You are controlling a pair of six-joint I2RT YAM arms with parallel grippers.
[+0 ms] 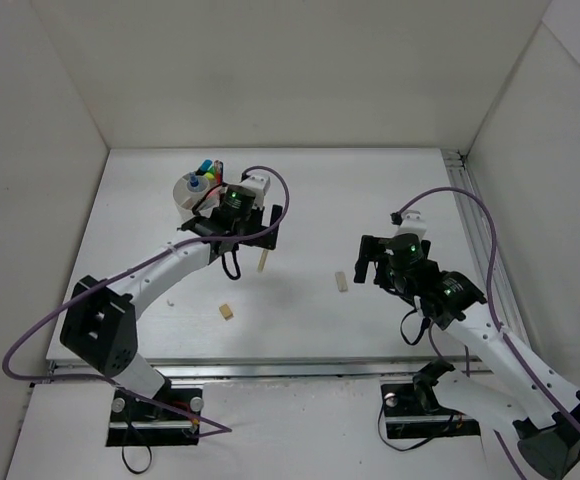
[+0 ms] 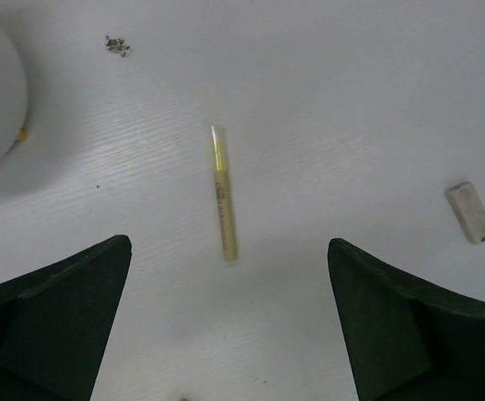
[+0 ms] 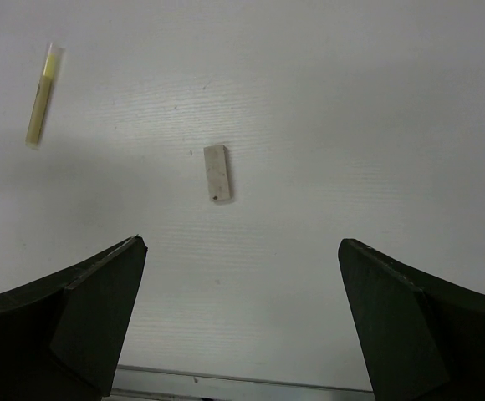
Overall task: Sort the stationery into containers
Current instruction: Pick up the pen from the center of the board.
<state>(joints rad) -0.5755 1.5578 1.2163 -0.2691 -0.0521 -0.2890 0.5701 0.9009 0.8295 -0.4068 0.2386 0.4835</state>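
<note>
We found the left tool spread fully wide and empty above a thin cream stick lying flat near the middle of the white tabletop. The right tool, equally wide and empty, hung over a beige block eraser. A second beige eraser lay toward the near edge. The round white divided bowl stood by the far left corner.

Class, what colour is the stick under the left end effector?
The stick is cream, yellower at one end; best in left wrist view.
</note>
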